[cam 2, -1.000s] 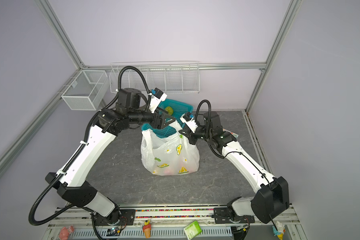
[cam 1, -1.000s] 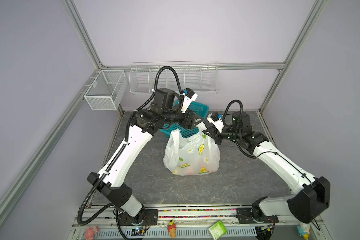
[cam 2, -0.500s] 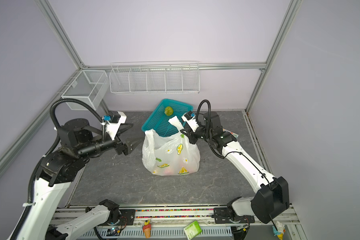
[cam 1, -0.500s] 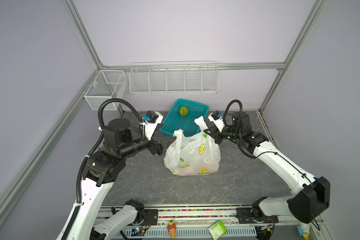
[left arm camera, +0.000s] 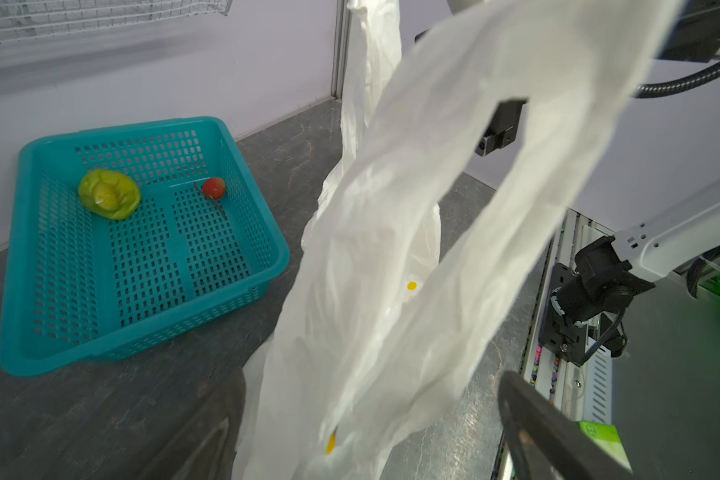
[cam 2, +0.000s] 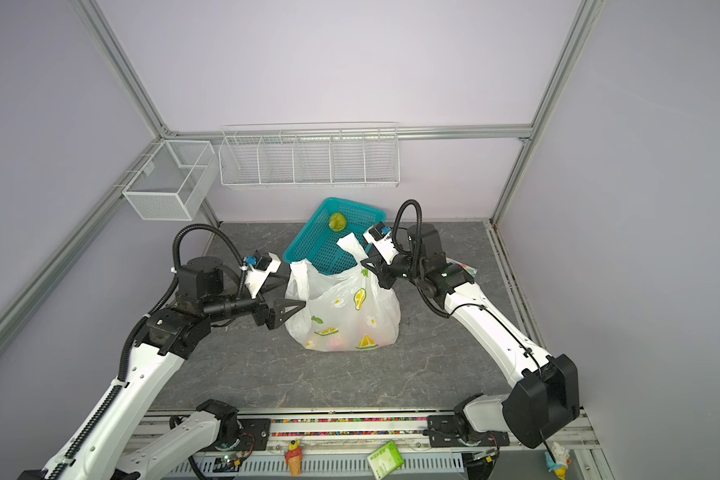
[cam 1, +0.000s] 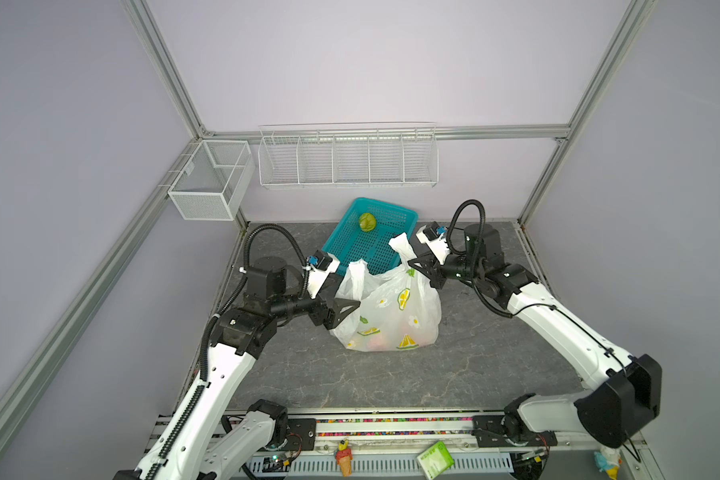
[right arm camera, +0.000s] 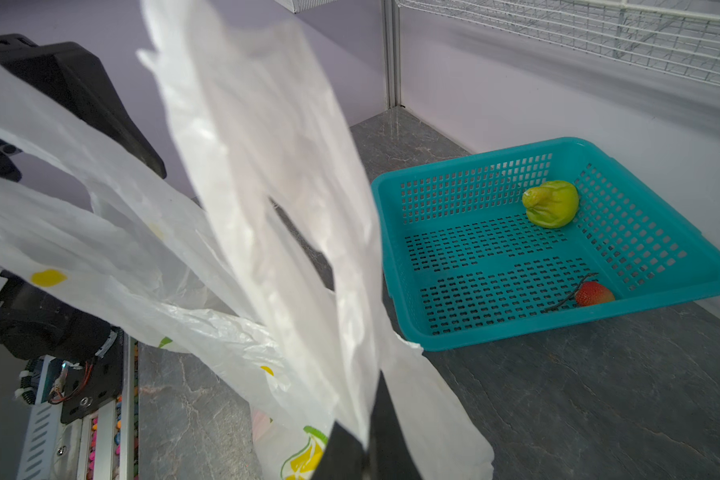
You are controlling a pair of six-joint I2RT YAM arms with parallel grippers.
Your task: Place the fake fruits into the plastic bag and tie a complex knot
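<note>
1. The left gripper sits at the left side of the plastic bag with its jaws spread wide; in the left wrist view the left handle loop hangs between the two dark fingers, and neither finger clamps it.
2. The plastic bag stands upright in the middle of the grey tabletop; reddish fruit shapes show dimly through the film near its bottom.
3. Just behind the bag lies the teal basket, close to the back wall; it holds a green fruit and, clear in the wrist views, a round red fruit with a brown twig, the two apart from each other.
4. The right gripper is closed on the bag's right handle; the handle's end sticks up past the fingertips.
</note>
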